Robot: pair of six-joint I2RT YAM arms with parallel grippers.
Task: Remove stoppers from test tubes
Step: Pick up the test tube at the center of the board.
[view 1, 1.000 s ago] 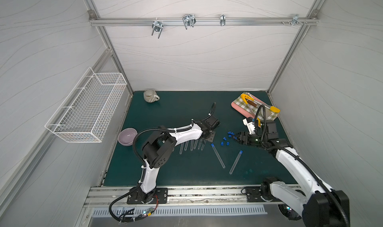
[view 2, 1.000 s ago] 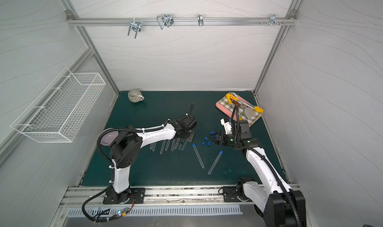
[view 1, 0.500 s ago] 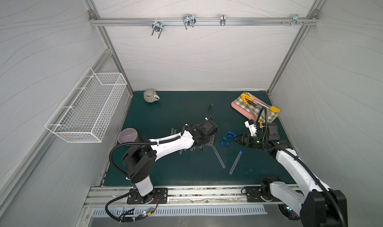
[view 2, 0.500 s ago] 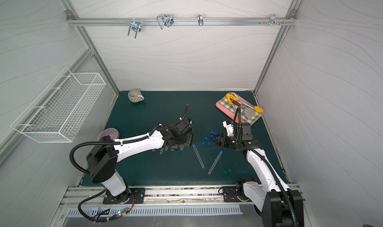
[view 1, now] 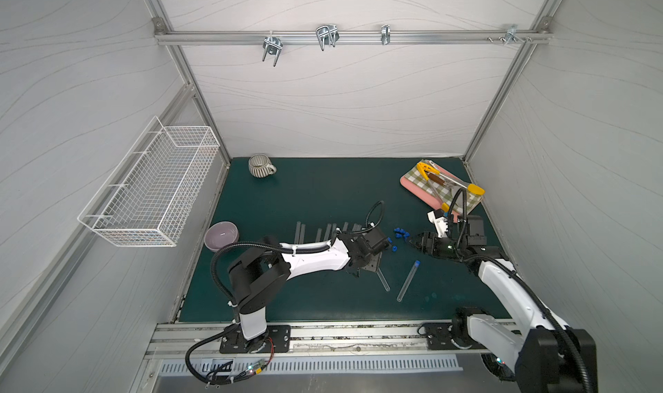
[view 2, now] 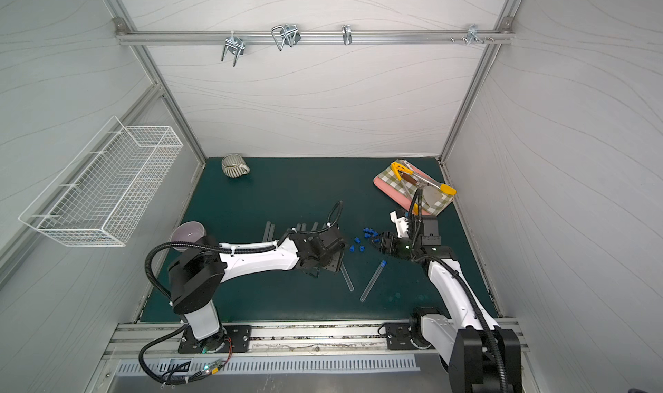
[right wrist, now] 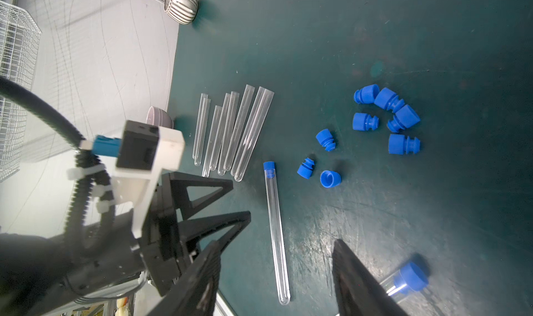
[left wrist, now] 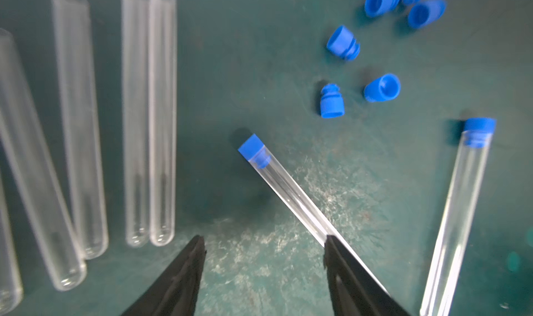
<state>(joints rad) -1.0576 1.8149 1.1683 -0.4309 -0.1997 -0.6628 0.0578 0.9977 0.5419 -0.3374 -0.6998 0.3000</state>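
Now, left hand [left wrist: 264, 239] spread above a stoppered test tube [left wrist: 288, 192], right hand [right wrist: 276, 242] also apart, empty.

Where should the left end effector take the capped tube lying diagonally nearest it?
Take the capped tube by its clear shaft near mid-length, from straight above, straddling its width. It lies flat on the mat, apart from the uncapped tubes, so both flanks are open. Leave the blue stopper end exposed, probably for the right end effector to pull.
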